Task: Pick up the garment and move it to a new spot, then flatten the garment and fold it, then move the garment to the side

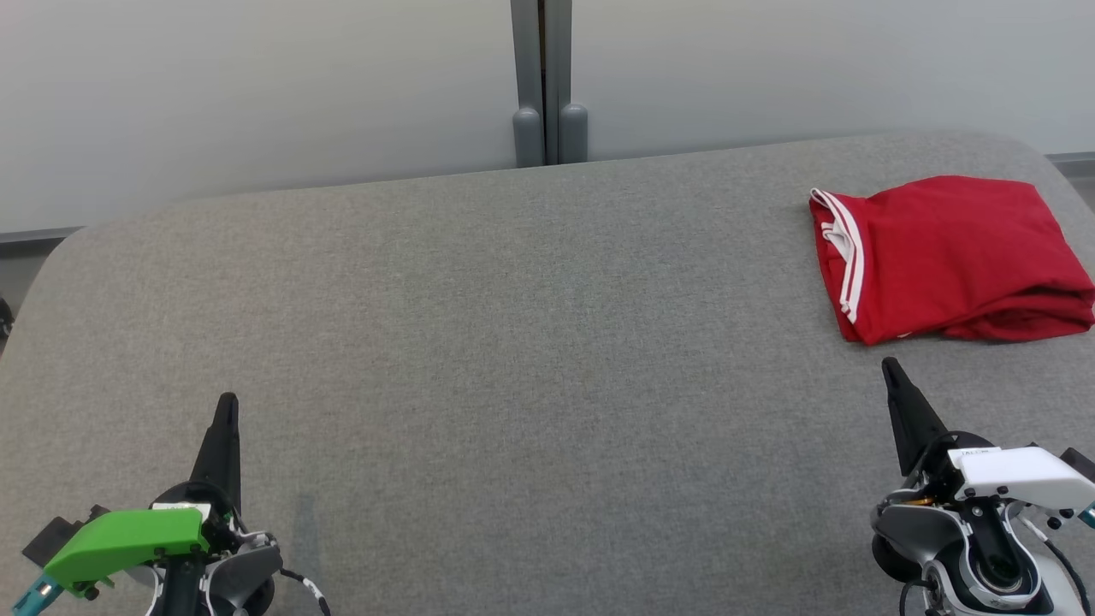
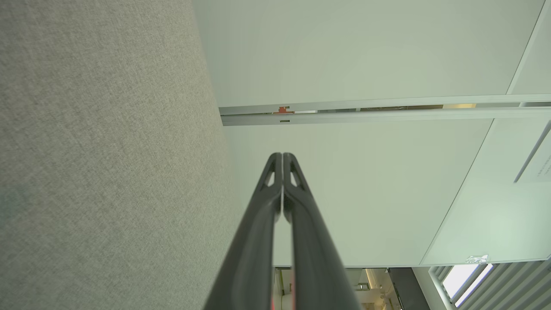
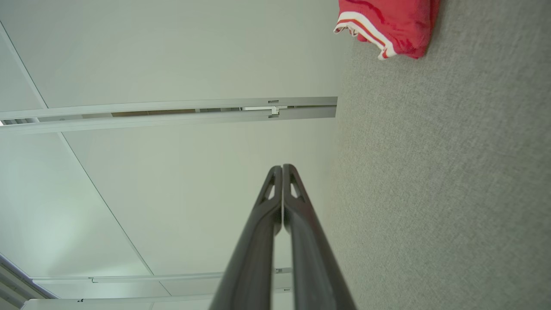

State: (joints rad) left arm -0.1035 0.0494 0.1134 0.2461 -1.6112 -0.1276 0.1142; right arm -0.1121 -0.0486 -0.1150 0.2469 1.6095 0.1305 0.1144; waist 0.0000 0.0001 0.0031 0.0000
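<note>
Dark-fingered right hand clenched, grasping nothing, low right | red garment, folded (white stripes along its left edge), lies just beyond that hand's tips without touching them, at the far right of the grey tabletop | left hand clenched, empty, well apart from the garment

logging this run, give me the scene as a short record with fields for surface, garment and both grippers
surface: grey fabric-covered table
garment: red garment with white stripes, folded, lying at the table's far right
left gripper: left gripper shut, holding nothing, over the table's near left
right gripper: right gripper shut, holding nothing, just short of the garment, not touching it
task state: garment looks folded and set to the side
</note>
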